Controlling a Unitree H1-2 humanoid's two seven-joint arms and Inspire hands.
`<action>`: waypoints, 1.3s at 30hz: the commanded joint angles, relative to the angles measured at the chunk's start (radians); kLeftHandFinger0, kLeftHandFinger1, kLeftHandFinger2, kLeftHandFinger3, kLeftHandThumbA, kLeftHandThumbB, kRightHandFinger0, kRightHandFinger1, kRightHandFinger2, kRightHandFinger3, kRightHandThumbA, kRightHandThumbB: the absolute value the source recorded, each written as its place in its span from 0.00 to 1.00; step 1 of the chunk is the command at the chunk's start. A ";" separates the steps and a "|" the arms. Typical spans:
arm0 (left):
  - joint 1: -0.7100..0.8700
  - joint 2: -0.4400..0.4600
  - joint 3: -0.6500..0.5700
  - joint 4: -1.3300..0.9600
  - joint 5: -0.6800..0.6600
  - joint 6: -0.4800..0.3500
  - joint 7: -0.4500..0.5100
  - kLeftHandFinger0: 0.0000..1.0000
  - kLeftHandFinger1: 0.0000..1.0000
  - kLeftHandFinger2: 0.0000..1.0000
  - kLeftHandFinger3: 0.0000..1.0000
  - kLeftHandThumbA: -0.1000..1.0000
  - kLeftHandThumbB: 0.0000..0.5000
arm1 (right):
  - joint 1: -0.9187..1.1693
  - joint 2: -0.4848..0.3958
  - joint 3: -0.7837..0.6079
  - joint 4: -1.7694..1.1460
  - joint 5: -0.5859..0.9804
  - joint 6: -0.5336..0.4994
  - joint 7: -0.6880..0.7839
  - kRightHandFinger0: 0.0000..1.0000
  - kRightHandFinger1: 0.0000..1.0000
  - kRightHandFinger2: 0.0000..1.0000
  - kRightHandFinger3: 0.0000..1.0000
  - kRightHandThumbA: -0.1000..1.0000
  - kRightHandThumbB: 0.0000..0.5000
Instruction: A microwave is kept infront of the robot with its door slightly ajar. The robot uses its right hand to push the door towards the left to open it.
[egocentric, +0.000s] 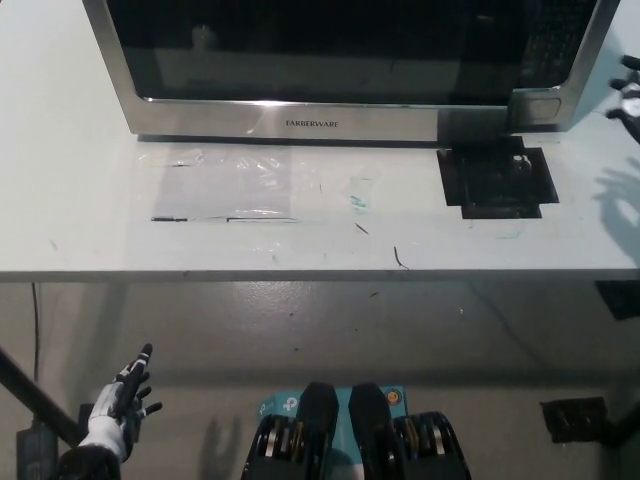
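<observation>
The Farberware microwave (340, 60) filled the top of the frame on the white table (80, 230), its dark glass door (300, 50) across most of its front; my black right hand (629, 90) only just showed at the upper right edge, beside the microwave's right side, and I could not tell whether it was spread or closed; my white left hand (120, 405) rested at the lower left below the table edge, fingers spread, holding nothing; a black patch (495, 182) lay on the table under the microwave's right corner.

Single head view, steeply down, microwave (340, 60) ahead.
</observation>
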 joint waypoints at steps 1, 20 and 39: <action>-0.006 0.003 0.020 -0.036 -0.028 0.010 0.006 0.77 1.00 1.00 1.00 0.76 0.01 | -0.104 0.008 0.015 0.059 -0.020 -0.088 0.028 0.32 0.52 0.62 0.87 0.42 0.25; 0.016 0.006 -0.014 -0.050 0.009 0.018 0.004 0.75 1.00 1.00 0.96 0.83 0.02 | -0.341 -0.030 0.113 0.455 -0.114 -0.236 0.062 0.45 0.59 0.67 0.90 0.43 0.30; 0.041 0.008 -0.011 -0.056 0.004 0.020 0.020 0.70 0.92 1.00 0.91 0.78 0.04 | -0.303 -0.017 0.140 0.440 -0.133 -0.267 0.126 0.37 0.54 0.62 0.85 0.34 0.20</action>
